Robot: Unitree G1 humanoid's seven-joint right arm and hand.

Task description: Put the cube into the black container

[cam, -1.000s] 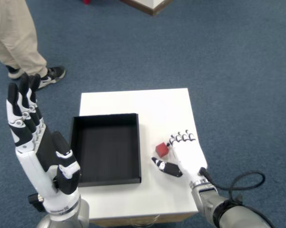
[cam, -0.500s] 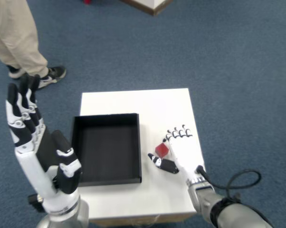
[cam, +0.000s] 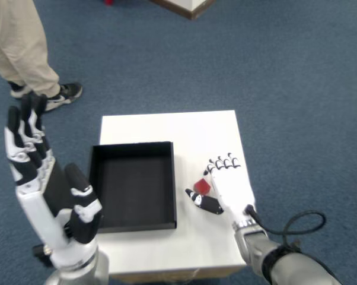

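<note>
A small red cube (cam: pixel 202 186) rests on the white table (cam: pixel 184 127), just right of the black container (cam: pixel 133 185). My right hand (cam: pixel 229 189) lies over the table beside the cube. Its fingers stretch away from me past the cube and its dark thumb (cam: pixel 204 203) lies in front of the cube's near side. The cube shows between thumb and fingers, and it is not pinched. The container is an open, shallow black tray with nothing inside. My left hand (cam: pixel 45 190) is raised left of the container, fingers straight up.
A person's leg in beige trousers and a black shoe (cam: pixel 60 95) stand on the blue carpet at the far left. A wooden-edged object (cam: pixel 187 6) sits at the top. A black cable (cam: pixel 297 228) loops beside my right forearm.
My right hand slid slightly left and away from me, staying open by the cube, which did not move. The left hand drifted slightly left.
</note>
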